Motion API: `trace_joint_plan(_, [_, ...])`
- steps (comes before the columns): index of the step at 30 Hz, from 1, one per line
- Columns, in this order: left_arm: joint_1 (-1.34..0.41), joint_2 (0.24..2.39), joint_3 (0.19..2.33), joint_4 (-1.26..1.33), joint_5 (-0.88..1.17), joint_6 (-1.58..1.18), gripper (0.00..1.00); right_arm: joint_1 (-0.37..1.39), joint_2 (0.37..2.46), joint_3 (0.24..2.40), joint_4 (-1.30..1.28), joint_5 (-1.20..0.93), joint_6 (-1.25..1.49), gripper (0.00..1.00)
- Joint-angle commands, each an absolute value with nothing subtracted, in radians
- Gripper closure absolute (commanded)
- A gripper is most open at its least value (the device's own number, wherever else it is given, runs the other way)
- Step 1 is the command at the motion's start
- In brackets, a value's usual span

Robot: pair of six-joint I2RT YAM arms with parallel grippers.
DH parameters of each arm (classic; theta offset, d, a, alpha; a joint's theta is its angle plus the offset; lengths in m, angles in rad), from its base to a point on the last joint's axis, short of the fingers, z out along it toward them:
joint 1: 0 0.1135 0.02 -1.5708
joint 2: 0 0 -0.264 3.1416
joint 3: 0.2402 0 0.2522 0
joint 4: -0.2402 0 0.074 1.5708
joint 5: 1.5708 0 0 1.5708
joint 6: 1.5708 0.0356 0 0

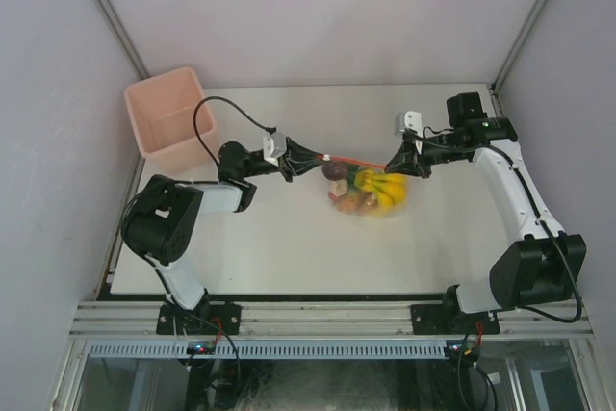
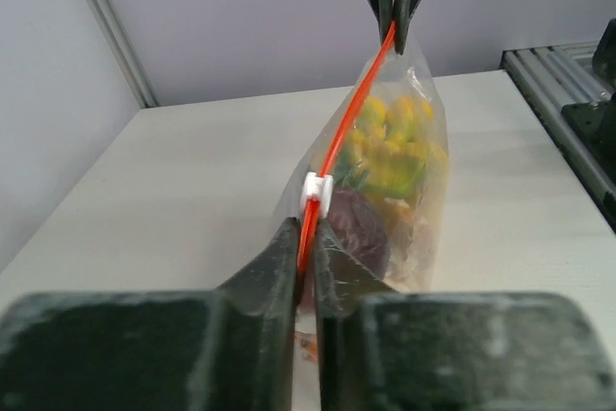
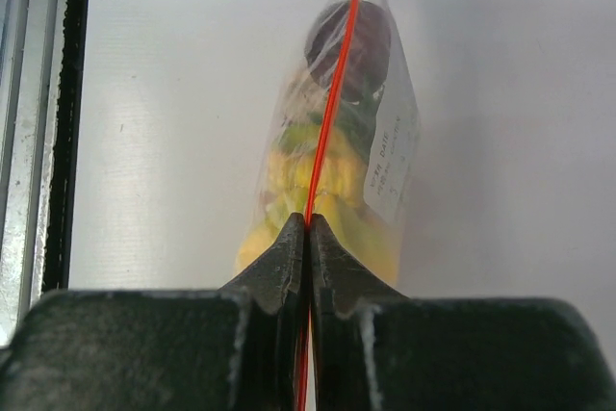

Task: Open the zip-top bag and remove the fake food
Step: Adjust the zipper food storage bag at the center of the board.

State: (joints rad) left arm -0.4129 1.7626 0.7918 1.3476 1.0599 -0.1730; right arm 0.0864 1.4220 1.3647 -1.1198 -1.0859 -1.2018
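The clear zip-top bag hangs between my two grippers above the table, its red-orange zip strip stretched taut. My left gripper is shut on the strip's left end, just behind the white slider. My right gripper is shut on the strip's right end. Inside the bag is the fake food: a yellow banana bunch, a dark purple piece and smaller orange and green bits. In the right wrist view the bag carries a white label.
A pink square bin stands at the table's far left corner. The white table ends at a metal rail along the near edge. Grey walls close in the left, right and back.
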Motion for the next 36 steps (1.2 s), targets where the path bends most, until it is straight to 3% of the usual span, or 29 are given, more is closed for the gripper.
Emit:
trace_joint_plan(1, [-0.424, 1.755, 0.841, 1.391, 1.075, -0.194, 0.98, 0.085, 1.416, 1.414, -1.107, -1.128, -1.219, 1.0])
trace_joint_plan(3, [-0.43, 1.737, 0.828, 1.39, 1.048, -0.207, 1.0, 0.084, 1.411, 1.424, -1.105, -1.123, -1.216, 0.9])
trace_joint_plan(8, [-0.46, 1.668, 0.761, 1.39, 0.971, -0.256, 1.0, 0.119, 1.387, 1.486, -1.118, -1.115, -1.286, 0.38])
trace_joint_plan(11, [-0.476, 1.619, 0.722, 1.388, 0.916, -0.302, 1.0, 0.196, 1.417, 1.567, -1.2, -1.088, -1.36, 0.25])
trace_joint_plan(18, [-0.571, 1.486, 0.657, 1.276, 0.793, -0.372, 1.0, 0.414, 1.509, 1.693, -1.184, -1.021, -1.226, 0.25])
trace_joint_plan(25, [-0.578, 1.361, 0.613, 0.999, 0.734, -0.33, 1.0, 0.481, 1.552, 1.675, -1.102, -0.992, -1.072, 0.34])
trace_joint_plan(33, [-0.604, 1.2, 0.684, 0.391, 0.62, -0.021, 1.0, 0.512, 1.579, 1.681, -1.095, -1.039, -1.016, 0.4])
trace_joint_plan(36, [-0.607, 1.164, 0.706, 0.273, 0.596, 0.032, 1.0, 0.521, 1.58, 1.679, -1.082, -1.022, -0.996, 0.41])
